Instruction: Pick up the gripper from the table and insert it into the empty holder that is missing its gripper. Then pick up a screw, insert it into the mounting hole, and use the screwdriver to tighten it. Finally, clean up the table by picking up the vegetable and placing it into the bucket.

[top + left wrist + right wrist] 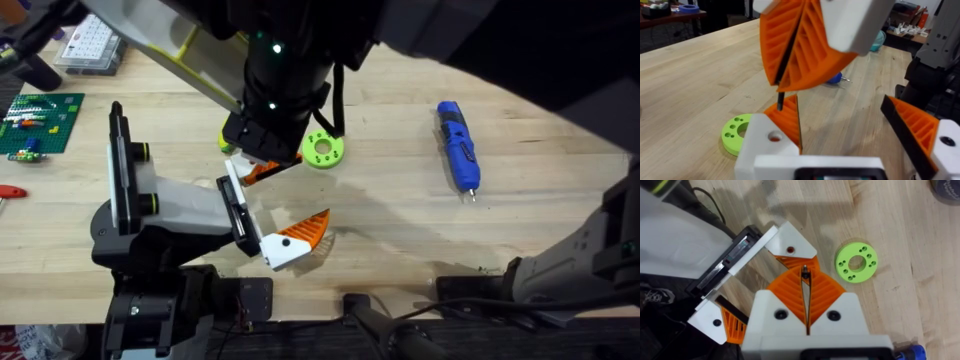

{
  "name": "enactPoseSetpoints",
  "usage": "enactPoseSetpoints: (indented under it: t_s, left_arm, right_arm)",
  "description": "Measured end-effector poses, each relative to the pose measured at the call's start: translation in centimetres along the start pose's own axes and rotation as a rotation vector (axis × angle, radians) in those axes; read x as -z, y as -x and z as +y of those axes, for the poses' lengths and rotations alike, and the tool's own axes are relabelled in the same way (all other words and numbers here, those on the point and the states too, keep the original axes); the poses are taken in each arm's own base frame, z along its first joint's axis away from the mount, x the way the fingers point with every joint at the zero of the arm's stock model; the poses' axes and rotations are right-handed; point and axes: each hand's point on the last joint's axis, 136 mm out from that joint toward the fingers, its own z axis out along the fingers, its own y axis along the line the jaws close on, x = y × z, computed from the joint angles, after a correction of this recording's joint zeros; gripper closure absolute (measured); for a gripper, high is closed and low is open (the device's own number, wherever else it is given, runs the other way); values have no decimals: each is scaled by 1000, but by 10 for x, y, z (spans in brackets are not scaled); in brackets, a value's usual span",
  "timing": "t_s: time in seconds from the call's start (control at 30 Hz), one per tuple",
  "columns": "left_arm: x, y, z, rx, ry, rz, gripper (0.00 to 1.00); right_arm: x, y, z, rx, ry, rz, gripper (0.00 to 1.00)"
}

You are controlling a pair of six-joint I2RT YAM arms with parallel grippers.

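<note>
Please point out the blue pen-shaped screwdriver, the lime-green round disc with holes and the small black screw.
blue pen-shaped screwdriver point(458, 146): overhead view, on its barrel.
lime-green round disc point(856, 262): right wrist view, on its flat ring face.
small black screw point(804, 270): right wrist view, at its tip between the orange pads.

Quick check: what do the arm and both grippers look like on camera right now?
The right arm is black, with two green lights and a black cable beside its wrist. The right gripper has white blocky finger bases with dark screw heads and orange ribbed triangular pads. The left gripper matches: white bases with round holes, orange ribbed pads.
</note>
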Motion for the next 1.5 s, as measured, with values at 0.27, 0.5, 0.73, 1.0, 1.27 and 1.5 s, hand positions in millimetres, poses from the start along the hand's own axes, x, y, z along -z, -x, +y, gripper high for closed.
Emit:
enactPoseSetpoints:
  t_s: [0.27,0.5,0.73,1.0,1.27,1.5]
  left_arm:
    - [0,0,0,-2,0,-1,12]
    - [0,0,0,-2,0,-1,12]
    - [0,0,0,-2,0,-1,15]
    - [0,0,0,-2,0,-1,15]
    - [0,0,0,-2,0,-1,13]
    - [0,0,0,-2,0,-1,15]
  right_arm:
    - [2,0,0,0,0,-2,993]
    - [19,14,-1,2,-7,-63,993]
    - [19,14,7,2,42,-67,993]
    - [20,19,13,4,78,-89,993]
    - [21,21,19,5,113,-97,993]
    - [8,17,20,2,121,-53,993]
